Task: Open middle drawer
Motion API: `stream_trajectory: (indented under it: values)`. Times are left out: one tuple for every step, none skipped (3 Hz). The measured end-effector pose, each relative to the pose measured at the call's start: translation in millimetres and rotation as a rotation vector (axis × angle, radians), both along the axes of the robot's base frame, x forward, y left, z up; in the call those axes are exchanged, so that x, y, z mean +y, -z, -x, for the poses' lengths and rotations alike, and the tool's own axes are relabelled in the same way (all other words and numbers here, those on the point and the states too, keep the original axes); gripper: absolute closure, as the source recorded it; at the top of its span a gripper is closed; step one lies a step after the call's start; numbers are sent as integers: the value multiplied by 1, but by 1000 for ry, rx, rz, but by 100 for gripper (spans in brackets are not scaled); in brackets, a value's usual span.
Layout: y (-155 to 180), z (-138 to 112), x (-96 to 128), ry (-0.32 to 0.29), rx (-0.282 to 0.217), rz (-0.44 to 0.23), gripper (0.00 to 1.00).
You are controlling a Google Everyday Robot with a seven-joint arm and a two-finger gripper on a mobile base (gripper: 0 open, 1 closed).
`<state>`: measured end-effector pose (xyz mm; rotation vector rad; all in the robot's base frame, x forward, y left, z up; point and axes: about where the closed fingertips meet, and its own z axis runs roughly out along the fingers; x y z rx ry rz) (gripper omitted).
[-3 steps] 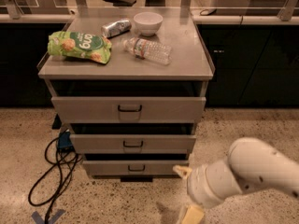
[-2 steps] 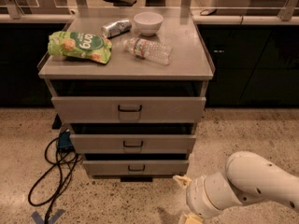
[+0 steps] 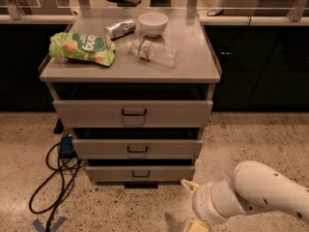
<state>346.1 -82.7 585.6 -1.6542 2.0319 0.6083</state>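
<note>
The middle drawer (image 3: 104, 149) is a low, wide grey front with a small black loop handle (image 3: 137, 150) at its centre. It sits in the grey cabinet between a taller top drawer (image 3: 96, 113) and a narrower bottom drawer (image 3: 111, 174). A dark gap shows above its front. My gripper (image 3: 191, 205) is low at the right, in front of the cabinet's bottom right corner and below the middle drawer, touching nothing. Its two tan fingertips (image 3: 188, 184) stand wide apart, open and empty.
On the cabinet top (image 3: 193, 66) lie a green snack bag (image 3: 82, 47), a can (image 3: 119, 29), a white bowl (image 3: 153, 23) and a plastic water bottle (image 3: 152, 52). A black cable (image 3: 58, 178) loops on the speckled floor at the left. Dark counters stand behind.
My arm has sunk lower toward the bottom right and the gripper has dropped slightly. The drawers have not moved.
</note>
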Motion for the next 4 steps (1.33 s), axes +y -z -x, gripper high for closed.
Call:
stream_trajectory:
  values:
    - [12, -52, -11, 53, -137, 47, 0]
    - [8, -112, -30, 158, -262, 73, 0]
    - [8, -163, -43, 212, -307, 52, 0]
    - [2, -172, -43, 220, -320, 45, 0]
